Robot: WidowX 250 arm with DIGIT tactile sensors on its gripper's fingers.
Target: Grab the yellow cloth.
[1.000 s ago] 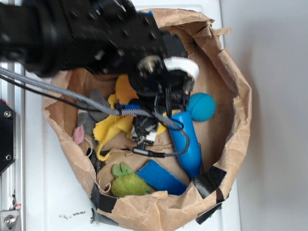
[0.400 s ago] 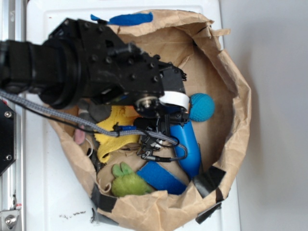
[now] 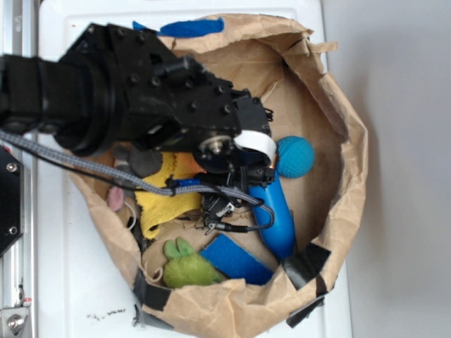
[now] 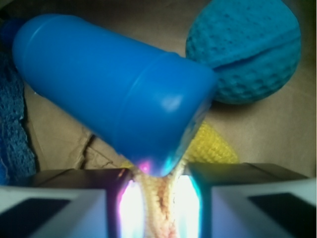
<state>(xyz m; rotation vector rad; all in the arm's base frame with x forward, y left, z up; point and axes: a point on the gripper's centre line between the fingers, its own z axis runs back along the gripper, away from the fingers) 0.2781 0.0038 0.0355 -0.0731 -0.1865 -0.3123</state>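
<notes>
The yellow cloth point(image 3: 164, 203) lies bunched in the left half of the paper bag point(image 3: 347, 141), partly under my black arm. In the wrist view a fold of the yellow cloth point(image 4: 159, 201) is pinched between my two fingers, and more of it shows just behind the right finger. My gripper point(image 4: 158, 198) is shut on that fold. In the exterior view the gripper point(image 3: 224, 201) points down between the cloth and the blue cylinder point(image 3: 277, 215). The blue cylinder point(image 4: 109, 84) lies right in front of the fingertips.
A teal ball point(image 3: 294, 156) sits to the right of the cylinder, and the ball point(image 4: 245, 47) is at the upper right in the wrist view. A green plush toy point(image 3: 187, 267) and a blue cloth point(image 3: 236, 258) lie at the bag's near side. A grey toy mouse point(image 3: 144, 160) is at the left.
The arm is still over the left part of the bag. The yellow cloth has shifted a little under the gripper. Ball, cylinder and plush toy stay put.
</notes>
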